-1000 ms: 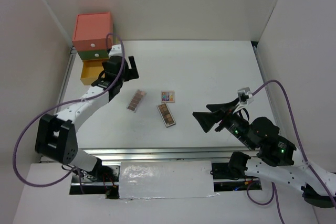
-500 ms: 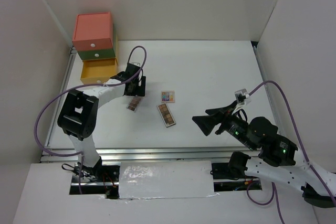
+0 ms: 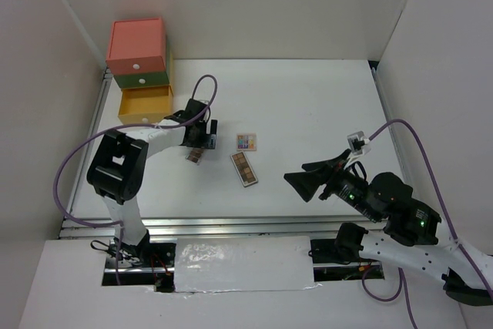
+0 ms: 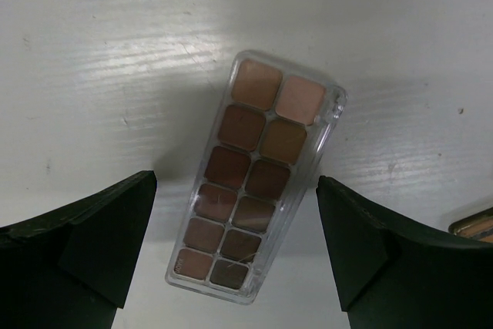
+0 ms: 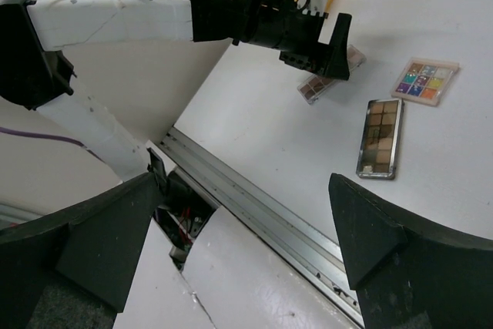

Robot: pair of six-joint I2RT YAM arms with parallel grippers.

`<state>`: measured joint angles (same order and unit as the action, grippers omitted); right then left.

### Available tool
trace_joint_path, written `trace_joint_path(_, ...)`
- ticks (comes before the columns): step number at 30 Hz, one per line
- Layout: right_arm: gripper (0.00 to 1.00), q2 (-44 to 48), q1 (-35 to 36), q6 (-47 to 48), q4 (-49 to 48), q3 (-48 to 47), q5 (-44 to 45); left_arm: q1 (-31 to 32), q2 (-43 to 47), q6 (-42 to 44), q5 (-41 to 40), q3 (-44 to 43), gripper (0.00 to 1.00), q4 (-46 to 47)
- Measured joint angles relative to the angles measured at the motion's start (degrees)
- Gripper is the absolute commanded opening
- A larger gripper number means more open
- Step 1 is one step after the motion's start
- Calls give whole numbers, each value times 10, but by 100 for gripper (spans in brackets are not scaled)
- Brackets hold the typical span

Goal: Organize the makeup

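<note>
A pinkish eyeshadow palette (image 4: pixel 254 179) lies flat on the white table (image 3: pixel 308 105), and my left gripper (image 4: pixel 235 267) hangs over it, open, one finger on each side and neither touching it. From above, the left gripper (image 3: pixel 202 142) hides most of this palette (image 3: pixel 194 157). To its right lie a brown palette (image 3: pixel 244 169) and a small multicolour palette (image 3: pixel 246 142). My right gripper (image 3: pixel 296 173) hovers open and empty near the table's front right, apart from all three palettes. In the right wrist view the brown palette (image 5: pixel 380 138) and the multicolour palette (image 5: pixel 428 81) lie ahead of it.
A stacked drawer box (image 3: pixel 137 52) in coral and green stands at the back left corner, its yellow bottom drawer (image 3: pixel 145 104) pulled open. A metal rail (image 3: pixel 231 225) runs along the table's front edge. White walls enclose the table on three sides.
My left gripper has swung from beside the yellow drawer to the right and down over the pinkish palette. The right arm has shifted slightly toward the front.
</note>
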<state>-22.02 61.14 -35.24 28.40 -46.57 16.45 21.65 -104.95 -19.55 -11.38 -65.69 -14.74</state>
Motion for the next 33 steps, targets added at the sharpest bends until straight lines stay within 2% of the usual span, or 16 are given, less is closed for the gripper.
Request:
trace_joint_path(8,100,2,0,-10,3,0,-9,10,-4,-2,6,4,97,-9)
trace_joint_path(11,100,7,0,-13,4,0,-10,12,-10,-6,3,-3,86,-12)
trace_joint_path(15,100,12,0,-14,4,-1,-11,12,-25,-17,-2,-23,82,-22)
trace_joint_path(19,100,14,0,-14,9,-4,-11,13,-39,-21,-2,-43,61,-28)
trace_joint_path(22,100,17,0,-14,15,-7,-10,14,-41,-19,-2,-49,55,-33)
trace_joint_path(27,100,21,0,-14,25,-11,-8,13,-41,-25,9,-63,50,-62)
trace_joint_path(33,100,26,0,-16,30,-11,-8,9,-36,-49,10,-125,48,-100)
